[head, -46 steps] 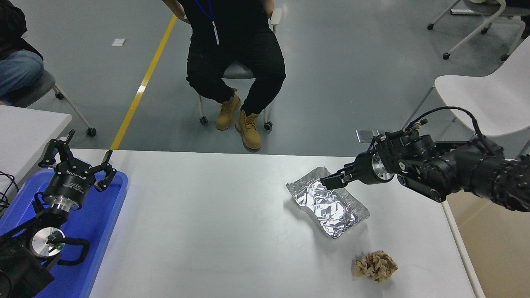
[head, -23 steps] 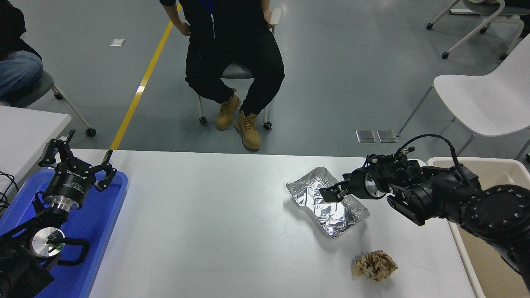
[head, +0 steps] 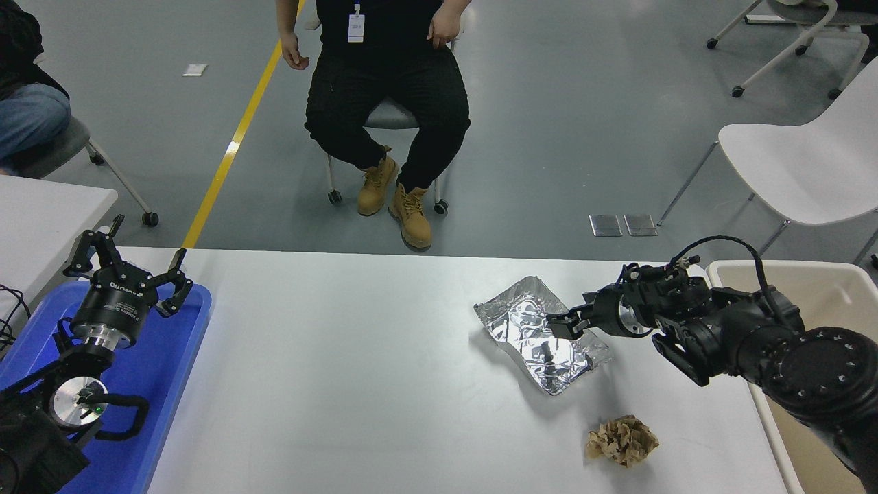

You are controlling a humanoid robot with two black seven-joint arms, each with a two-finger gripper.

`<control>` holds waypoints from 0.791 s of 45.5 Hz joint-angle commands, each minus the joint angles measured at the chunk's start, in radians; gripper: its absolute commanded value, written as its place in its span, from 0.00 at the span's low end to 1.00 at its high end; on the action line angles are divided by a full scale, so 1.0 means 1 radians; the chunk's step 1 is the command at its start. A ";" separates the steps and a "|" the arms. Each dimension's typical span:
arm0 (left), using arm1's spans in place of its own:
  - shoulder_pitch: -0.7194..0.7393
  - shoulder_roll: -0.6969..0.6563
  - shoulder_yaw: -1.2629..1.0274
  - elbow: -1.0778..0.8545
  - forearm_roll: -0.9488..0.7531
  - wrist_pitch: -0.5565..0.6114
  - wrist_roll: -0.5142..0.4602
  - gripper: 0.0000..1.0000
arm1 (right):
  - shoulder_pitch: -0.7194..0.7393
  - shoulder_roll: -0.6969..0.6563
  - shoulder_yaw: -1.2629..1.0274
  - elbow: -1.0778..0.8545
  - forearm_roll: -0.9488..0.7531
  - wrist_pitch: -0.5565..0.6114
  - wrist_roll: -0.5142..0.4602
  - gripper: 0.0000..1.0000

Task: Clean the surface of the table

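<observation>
Crinkled foil bag (head: 542, 334) sits right of centre on my white desk (head: 357, 370), which fills the lower half of my view, and my right gripper (head: 557, 325) is down at the bag's right edge; I cannot tell whether its tips are clenched on the foil or merely against it. That right arm reaches in from the lower right, crossing above the corner of a beige bin (head: 796, 288) that stands just beside the desk's right edge. Nearer to me than the bag, and apart from it, lies a crumpled brown paper ball (head: 622, 441). My left gripper (head: 127, 269) is parked at the lower left over a blue tray (head: 171, 357), its fingers spread wide and holding nothing. Beyond the far edge of the desk a person (head: 387, 103) in black clothes and tan boots sits on a wheeled chair, and a white chair (head: 802, 171) stands at the right
</observation>
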 commanded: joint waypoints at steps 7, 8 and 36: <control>0.000 0.000 0.000 0.000 0.000 0.000 0.000 1.00 | -0.023 0.001 -0.008 -0.009 0.002 -0.008 0.002 0.53; 0.000 -0.002 0.000 0.000 0.000 0.000 0.000 1.00 | -0.024 0.001 -0.008 -0.009 0.002 -0.009 0.002 0.52; 0.000 -0.002 0.000 0.000 0.000 0.000 0.000 1.00 | -0.044 0.002 -0.011 -0.008 0.002 -0.008 0.010 0.16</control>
